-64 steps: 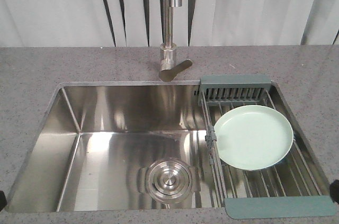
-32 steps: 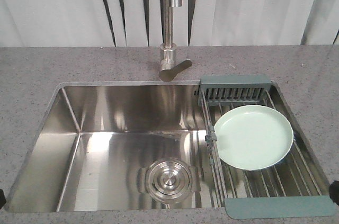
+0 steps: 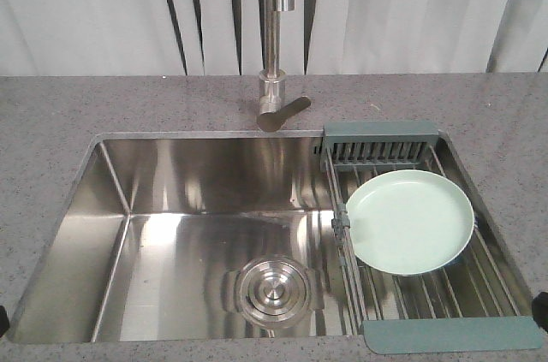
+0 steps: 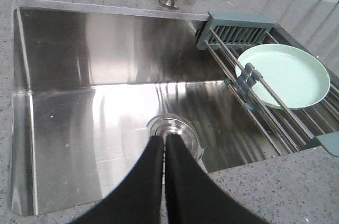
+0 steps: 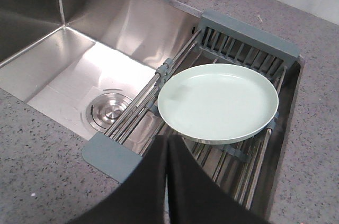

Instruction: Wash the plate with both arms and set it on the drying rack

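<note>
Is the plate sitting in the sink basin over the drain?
No, the plate lies flat on the drying rack at the sink's right side; the drain is uncovered.

A kitchen; steel sink (image 3: pixel 103 234), faucet (image 3: pixel 276 80), speckled stone counter (image 3: pixel 51 122).

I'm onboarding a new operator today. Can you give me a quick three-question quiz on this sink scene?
1. True or false: the plate lies flat on the drying rack.
2. The drain cover sits: A) in the sink basin, B) on the rack, C) on the countertop.
3. Fill in: in its wrist view, the left end effector has its fingers pressed ____.

Key: 1 true. 2 A. 3 together; the right end effector looks the same and holds nothing.
</note>
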